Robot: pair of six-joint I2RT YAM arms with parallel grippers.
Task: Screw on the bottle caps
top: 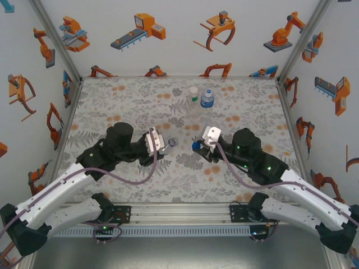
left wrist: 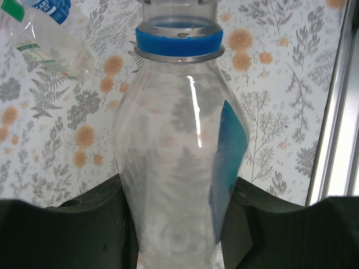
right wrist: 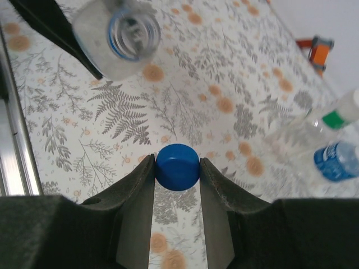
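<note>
Our left claw (top: 161, 142) is closed tight on the sides of a clear bottle (left wrist: 179, 168) that has a blue ring at its neck and a blue label, and the bottle's mouth is open. Our right claw (top: 198, 146) pinches a small blue cap (right wrist: 177, 166) between its two fingers, near that bottle's mouth but not touching it. Two more bottles (top: 193, 103) sit on the flowery counter (top: 112, 101), well past the held bottle and close beside each other, one with a blue label
</note>
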